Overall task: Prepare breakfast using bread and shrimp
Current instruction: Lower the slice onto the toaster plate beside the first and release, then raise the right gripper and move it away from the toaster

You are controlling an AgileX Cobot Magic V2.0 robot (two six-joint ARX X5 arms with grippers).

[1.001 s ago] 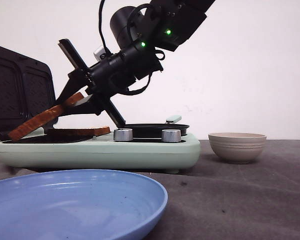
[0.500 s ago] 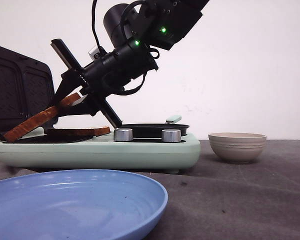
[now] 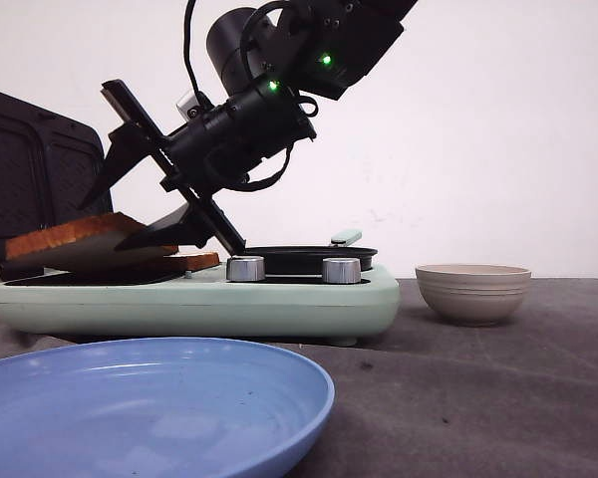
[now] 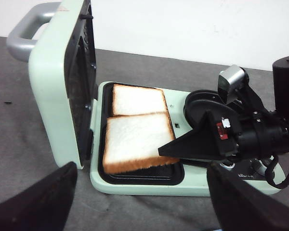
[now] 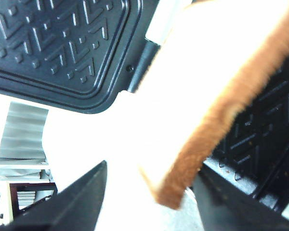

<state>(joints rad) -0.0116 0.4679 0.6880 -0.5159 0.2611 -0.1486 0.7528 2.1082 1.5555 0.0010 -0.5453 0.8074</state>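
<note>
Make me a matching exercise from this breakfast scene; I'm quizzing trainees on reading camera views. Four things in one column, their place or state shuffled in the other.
Things:
1. sandwich maker lid
2. top bread slice
3. beige ribbed bowl
4. right gripper

Place or state:
A. on the dark cloth, to the right of the sandwich maker
B. open, fingers spread at the slice's edge
C. standing upright, swung open
D. lying partly over the other slice on the grill plate

Pairs: 1-C, 2-D, 3-A, 4-B
</note>
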